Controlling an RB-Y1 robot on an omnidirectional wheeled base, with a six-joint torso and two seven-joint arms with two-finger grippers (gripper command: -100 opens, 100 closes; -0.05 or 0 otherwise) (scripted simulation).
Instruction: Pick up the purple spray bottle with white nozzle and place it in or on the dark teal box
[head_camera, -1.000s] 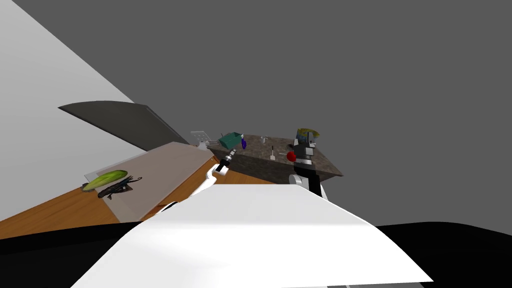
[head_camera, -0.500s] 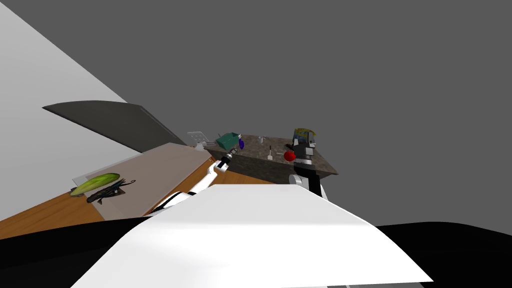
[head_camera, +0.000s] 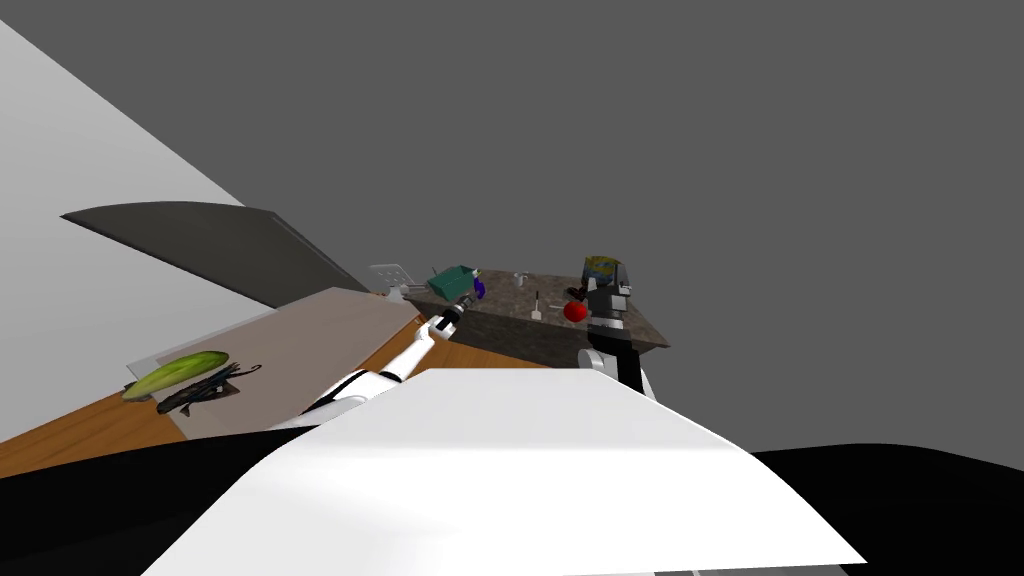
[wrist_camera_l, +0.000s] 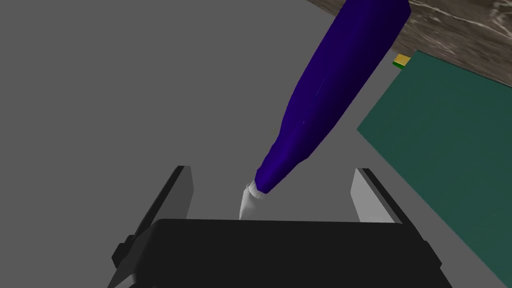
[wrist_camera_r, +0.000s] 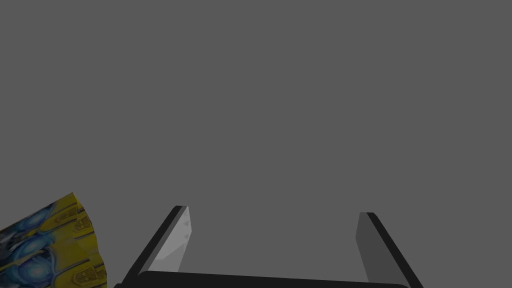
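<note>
Purple spray bottle (wrist_camera_l: 330, 95), between wide-apart fingers of left gripper (wrist_camera_l: 272, 169), touching neither, teal box (wrist_camera_l: 450, 150) beside.

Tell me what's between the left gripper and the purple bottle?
Nothing. The left wrist view shows the purple bottle pointing its nozzle into the open left gripper.

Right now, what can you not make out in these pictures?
- Bottle base: left wrist view, cut off by the top edge.
- Nozzle end: same view, hidden behind the body of the left gripper.
- Box opening: same view, one flat face, cut off by the edge; too small in the head view.
- Yellow-blue thing: right wrist view, cut off by the corner; I cannot tell what it is.
</note>
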